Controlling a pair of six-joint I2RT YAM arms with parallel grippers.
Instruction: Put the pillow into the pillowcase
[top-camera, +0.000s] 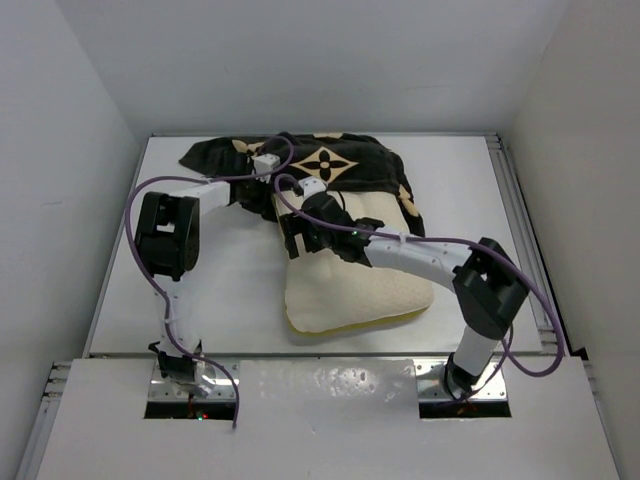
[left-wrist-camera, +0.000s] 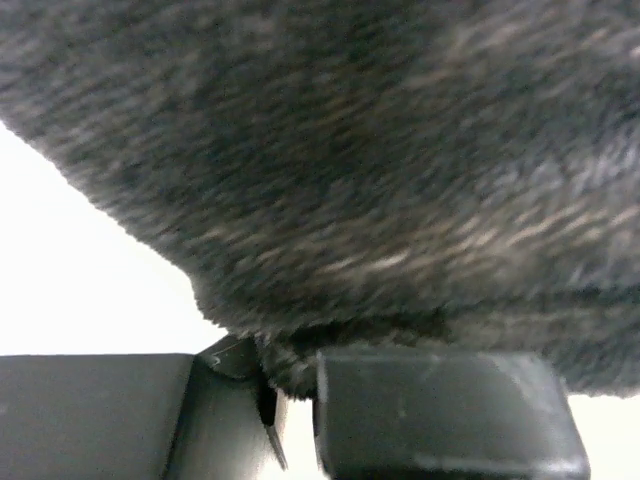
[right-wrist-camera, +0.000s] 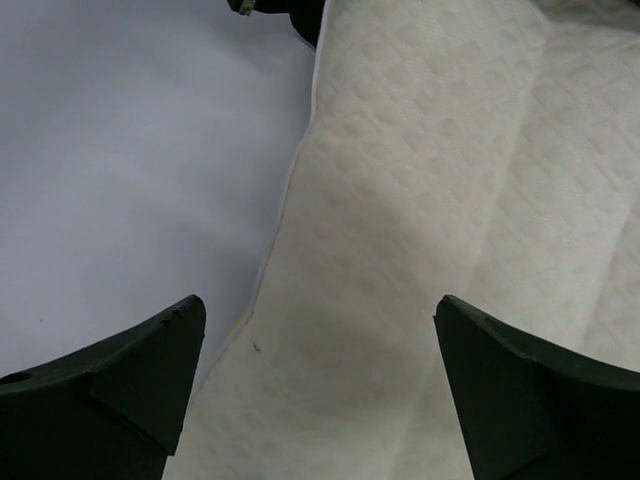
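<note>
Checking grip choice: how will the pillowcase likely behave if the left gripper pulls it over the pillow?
Probably floppy: the pillowcase lies rumpled over the far end of the pillow. Its plush pile looks grippy, so it may drag on the dimpled cover. It would likely bunch at the left gripper, not slide whole.

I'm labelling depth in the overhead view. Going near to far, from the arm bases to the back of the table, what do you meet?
right arm's base → pillow → pillowcase
</note>
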